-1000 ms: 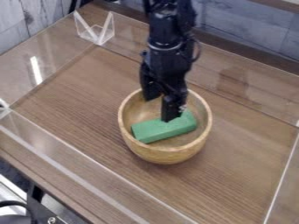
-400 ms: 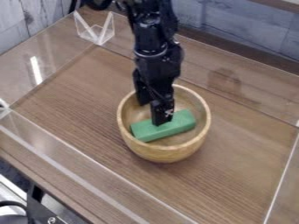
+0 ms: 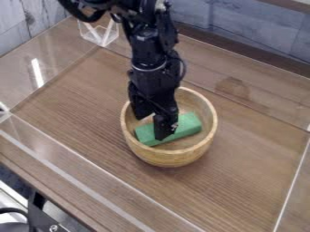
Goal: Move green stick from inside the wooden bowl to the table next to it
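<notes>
Gripper [image 3: 159, 120], jaws spread wide, points down inside the wooden bowl [image 3: 206, 137], straddling the green stick [image 3: 184, 127]

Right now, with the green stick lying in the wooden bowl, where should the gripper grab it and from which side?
Probably across its narrow width near the middle, coming straight down. The green stick lies flat in the wooden bowl, whose thick walls block any sideways approach. The gripper already hangs open above it, pointing down.

Lab bench (acrylic walls [image 3: 49, 54], robot arm [image 3: 148, 41])
</notes>
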Controlling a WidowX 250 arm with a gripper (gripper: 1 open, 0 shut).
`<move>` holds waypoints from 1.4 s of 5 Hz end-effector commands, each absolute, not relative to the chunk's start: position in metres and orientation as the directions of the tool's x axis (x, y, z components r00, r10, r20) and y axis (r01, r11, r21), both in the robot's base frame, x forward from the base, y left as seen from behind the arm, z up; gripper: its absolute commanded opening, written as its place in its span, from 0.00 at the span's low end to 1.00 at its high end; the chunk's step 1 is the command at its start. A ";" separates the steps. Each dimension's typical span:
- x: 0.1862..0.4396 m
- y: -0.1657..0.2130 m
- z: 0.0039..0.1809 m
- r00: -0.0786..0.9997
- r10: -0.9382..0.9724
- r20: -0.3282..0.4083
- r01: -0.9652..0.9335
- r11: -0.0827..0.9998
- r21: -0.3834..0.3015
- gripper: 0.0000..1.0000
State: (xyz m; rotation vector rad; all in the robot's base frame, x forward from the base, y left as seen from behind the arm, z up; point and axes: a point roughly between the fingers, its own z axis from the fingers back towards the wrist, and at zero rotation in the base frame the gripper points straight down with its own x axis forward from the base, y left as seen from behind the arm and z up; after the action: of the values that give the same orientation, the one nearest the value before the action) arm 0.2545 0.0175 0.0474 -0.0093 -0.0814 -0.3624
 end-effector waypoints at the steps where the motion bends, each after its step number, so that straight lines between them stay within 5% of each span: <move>1: 0.260 0.018 0.059 0.948 -0.289 0.129 0.289 0.957 0.024 1.00; 5: 0.292 0.023 0.032 0.918 -0.369 0.143 0.372 0.928 0.005 1.00; 7: 0.283 0.029 0.017 0.901 -0.408 0.144 0.416 0.909 -0.025 1.00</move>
State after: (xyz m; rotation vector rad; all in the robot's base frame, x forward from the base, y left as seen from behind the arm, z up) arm 0.2889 0.0224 0.0225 -0.0489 -0.1566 -0.4538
